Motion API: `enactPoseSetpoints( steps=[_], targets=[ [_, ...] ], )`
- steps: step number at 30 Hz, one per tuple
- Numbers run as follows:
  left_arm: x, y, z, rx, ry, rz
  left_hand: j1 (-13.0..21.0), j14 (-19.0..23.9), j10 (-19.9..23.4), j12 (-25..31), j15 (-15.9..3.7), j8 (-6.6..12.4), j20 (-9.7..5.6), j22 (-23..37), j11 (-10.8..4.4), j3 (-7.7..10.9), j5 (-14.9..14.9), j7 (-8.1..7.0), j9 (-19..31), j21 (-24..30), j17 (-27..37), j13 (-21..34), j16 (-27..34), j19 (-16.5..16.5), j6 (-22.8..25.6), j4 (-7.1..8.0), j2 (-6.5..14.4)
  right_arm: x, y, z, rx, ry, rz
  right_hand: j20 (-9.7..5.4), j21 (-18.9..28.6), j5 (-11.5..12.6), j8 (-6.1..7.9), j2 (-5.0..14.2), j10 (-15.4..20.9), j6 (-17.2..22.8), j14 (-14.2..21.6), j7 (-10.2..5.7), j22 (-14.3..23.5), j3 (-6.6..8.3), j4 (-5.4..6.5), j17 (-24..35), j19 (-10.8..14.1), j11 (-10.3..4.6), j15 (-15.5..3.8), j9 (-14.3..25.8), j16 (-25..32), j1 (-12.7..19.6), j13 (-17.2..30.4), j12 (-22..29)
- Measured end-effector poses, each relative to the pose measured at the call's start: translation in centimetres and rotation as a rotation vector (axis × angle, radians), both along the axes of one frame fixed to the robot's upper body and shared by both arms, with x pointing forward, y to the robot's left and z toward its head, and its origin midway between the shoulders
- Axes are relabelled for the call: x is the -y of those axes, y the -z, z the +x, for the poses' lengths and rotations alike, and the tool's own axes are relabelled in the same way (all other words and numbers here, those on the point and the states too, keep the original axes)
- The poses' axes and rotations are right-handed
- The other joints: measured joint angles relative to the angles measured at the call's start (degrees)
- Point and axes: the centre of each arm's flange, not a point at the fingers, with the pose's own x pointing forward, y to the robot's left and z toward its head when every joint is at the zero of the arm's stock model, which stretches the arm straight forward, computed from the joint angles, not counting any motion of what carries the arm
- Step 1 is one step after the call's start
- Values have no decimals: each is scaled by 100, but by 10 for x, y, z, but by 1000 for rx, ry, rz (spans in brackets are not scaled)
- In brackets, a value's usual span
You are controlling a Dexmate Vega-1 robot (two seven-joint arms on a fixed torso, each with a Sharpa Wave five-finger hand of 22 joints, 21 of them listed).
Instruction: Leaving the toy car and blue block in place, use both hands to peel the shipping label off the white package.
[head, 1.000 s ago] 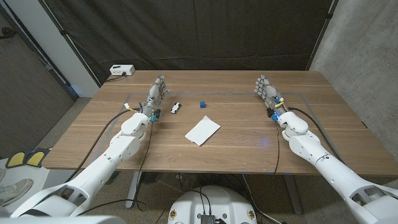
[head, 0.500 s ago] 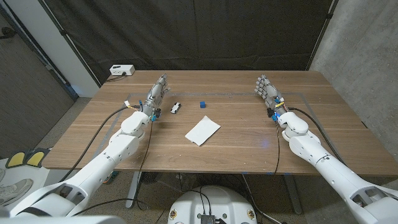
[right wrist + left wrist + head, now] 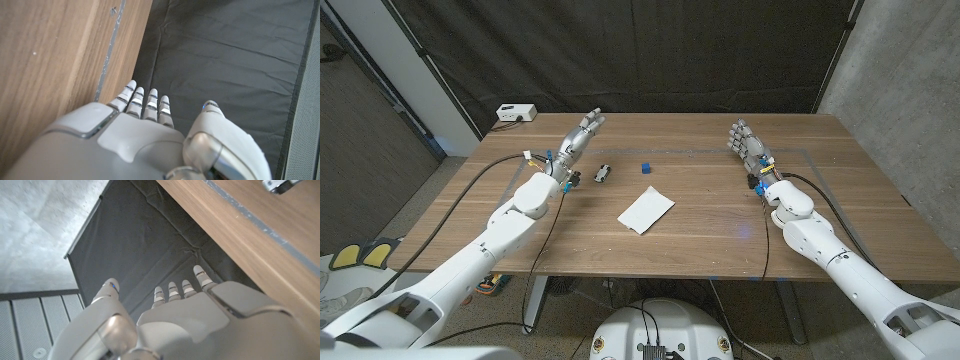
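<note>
1. Robot hand on the left (image 3: 582,134) has lifted and swung toward the upper middle of the head view; half a second ago it stood lower, just beside the car, and now its fingers point up and away over the far part of the counter (image 3: 720,215). It holds nothing, fingers spread apart (the left wrist view shows them straight against the dark curtain).
2. Right robot hand (image 3: 746,145) has not moved: it stands at the right of the frame, fingers apart, also released and empty.
3. Package (image 3: 646,209) lies flat at the centre of the frame, between the two arms and well apart from both hands. Whether its label faces up cannot be told from here.
4. Car (image 3: 603,172) and block (image 3: 645,167) sit above the package in the picture, in the same spots as before.
5. My reading: peeling has not begun. The left arm's lift looks like the start of a reach, and its path to the package runs near the car, so it needs to clear that.
</note>
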Motion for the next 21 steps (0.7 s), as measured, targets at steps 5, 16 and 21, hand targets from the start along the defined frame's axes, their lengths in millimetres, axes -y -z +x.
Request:
enactPoseSetpoints(
  steps=[5, 16, 21],
  targets=[
    [8, -3, -9, 60, -36, 101, 60, 62, 31, 0, 0, 0, 0, 0, 31, -12, 0, -18, 0, 0, 0, 0, 0, 0, 18, -27, -1, -7, 2, -6, 10, -12, -3, 0, 0, 0, 0, 0, 0, 0, 0, 0, 0, 0, 0, 0, 0, 0, 0, 0, 0, 0, 0, 0],
    [30, -10, -40, 154, -57, 303, 186, 61, 73, -1, 0, 29, 30, 0, -8, -13, -45, -4, 0, 0, -1, 0, 0, 31, 273, -115, -65, -13, 8, -18, 49, -11, -4, 32, 0, 0, 0, 0, 31, 0, 0, 0, -1, 0, 0, 0, 33, -31, 0, -1, 0, 0, 0, 0],
    [40, -11, -54, 193, -72, 395, 354, 115, 289, 22, -13, 133, 30, -1, 2, -11, -89, 43, 14, 0, 23, -1, 0, 31, 696, -249, -138, -15, 12, -24, 74, -13, -1, 32, 0, 0, 0, 0, 61, 0, 0, 0, -1, 0, 0, -1, 32, 0, 0, -1, 0, 0, 0, 0]
  ],
)
